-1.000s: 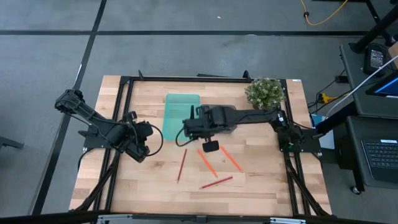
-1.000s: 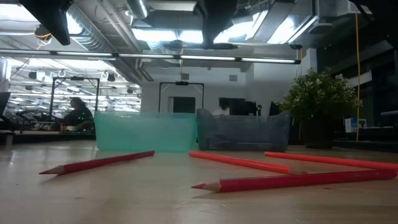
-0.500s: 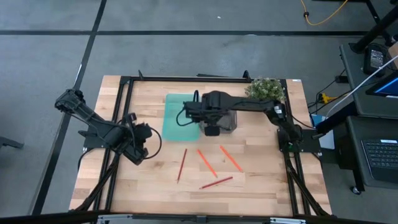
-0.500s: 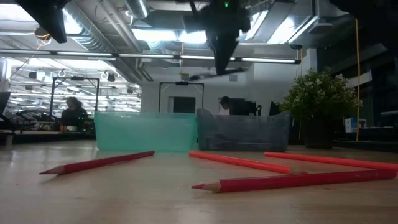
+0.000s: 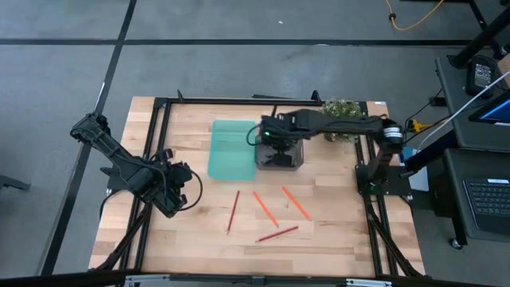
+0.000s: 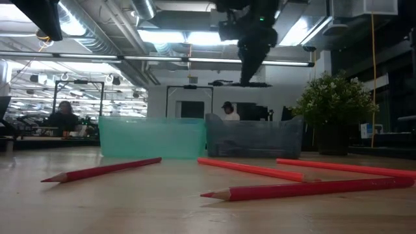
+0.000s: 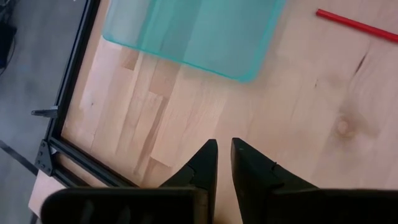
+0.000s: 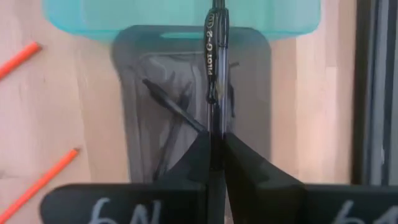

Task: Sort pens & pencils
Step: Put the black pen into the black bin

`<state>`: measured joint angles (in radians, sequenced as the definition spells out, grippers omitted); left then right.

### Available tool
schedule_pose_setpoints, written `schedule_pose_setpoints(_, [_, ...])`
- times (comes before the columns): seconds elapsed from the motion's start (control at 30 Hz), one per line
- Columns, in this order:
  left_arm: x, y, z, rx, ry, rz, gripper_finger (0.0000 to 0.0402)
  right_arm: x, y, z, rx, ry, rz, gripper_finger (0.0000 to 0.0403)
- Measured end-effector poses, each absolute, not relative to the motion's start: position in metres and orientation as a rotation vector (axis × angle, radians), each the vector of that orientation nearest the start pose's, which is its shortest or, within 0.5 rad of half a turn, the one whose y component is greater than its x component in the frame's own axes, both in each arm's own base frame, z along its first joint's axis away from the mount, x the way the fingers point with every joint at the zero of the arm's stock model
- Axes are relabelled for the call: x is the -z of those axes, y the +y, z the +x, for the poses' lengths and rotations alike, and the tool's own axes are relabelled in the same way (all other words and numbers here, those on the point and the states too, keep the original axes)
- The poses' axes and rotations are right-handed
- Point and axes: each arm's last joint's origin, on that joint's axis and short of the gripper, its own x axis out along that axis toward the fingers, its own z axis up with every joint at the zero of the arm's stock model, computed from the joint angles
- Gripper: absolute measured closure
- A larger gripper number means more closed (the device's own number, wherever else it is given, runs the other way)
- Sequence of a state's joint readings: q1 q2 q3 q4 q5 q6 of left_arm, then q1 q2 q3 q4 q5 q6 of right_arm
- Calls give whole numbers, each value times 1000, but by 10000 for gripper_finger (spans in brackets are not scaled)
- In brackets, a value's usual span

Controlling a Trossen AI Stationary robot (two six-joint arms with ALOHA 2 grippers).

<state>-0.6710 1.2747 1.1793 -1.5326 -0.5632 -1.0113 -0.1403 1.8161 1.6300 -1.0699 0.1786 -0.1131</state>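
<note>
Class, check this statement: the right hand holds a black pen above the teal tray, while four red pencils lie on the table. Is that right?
Not quite. The right hand holds the black pen above the grey tray, not the teal tray; the right wrist view shows it, with other pens already lying in the grey tray. The rest stands: four red pencils lie on the table.

From my remote station I see a wooden table [image 5: 191, 231] on a grey floor [image 5: 239, 64] marked with dark lines. A yellow cable [image 5: 414, 20] lies on it. Ceiling strip lights [image 6: 169, 36] glow above. People sit at distant desks [image 6: 39, 135].
</note>
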Motion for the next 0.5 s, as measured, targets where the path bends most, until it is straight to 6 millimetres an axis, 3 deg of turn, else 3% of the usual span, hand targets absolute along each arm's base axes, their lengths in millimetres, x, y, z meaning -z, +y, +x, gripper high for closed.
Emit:
schedule_pose_setpoints(0.2, [-300,-101,159,-569,1148,58,360,-251,-53,335,201,1317,-110,376])
schedule_pose_setpoints(0.5, [-300,-93,164,-610,1153,35,360,-225,-52,338,153,1222,-115,376])
